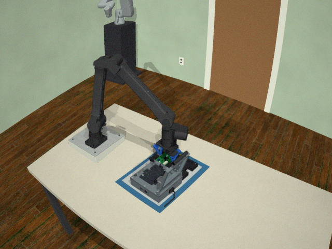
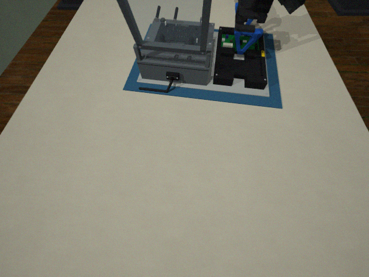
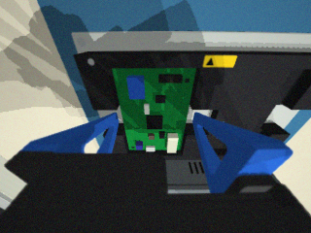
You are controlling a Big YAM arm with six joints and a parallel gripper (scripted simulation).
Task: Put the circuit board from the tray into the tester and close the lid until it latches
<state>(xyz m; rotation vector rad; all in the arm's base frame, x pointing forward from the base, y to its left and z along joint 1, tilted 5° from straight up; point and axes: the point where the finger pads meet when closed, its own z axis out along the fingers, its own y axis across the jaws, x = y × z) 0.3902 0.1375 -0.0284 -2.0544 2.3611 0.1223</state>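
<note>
The green circuit board (image 3: 155, 110) lies face up in the far pocket of the black tray (image 2: 240, 59); it also shows in the exterior view (image 2: 238, 41) and the top view (image 1: 163, 158). Its white connector (image 3: 172, 144) is at the end nearest the wrist camera. My gripper (image 3: 155, 116) with blue fingers is open and empty, low over the board, one finger on each long side. It also shows in the exterior view (image 2: 244, 44). The grey tester (image 2: 176, 56) stands beside the tray with its lid (image 1: 175, 167) raised.
Tray and tester stand on a blue-edged mat (image 2: 205, 92). A black cable (image 2: 161, 88) runs from the tester's front. The tray's near pocket (image 2: 241, 70) is empty. A yellow warning label (image 3: 220, 61) sits on the tray rim. The arm's base (image 1: 96, 143) stands on the table's far side.
</note>
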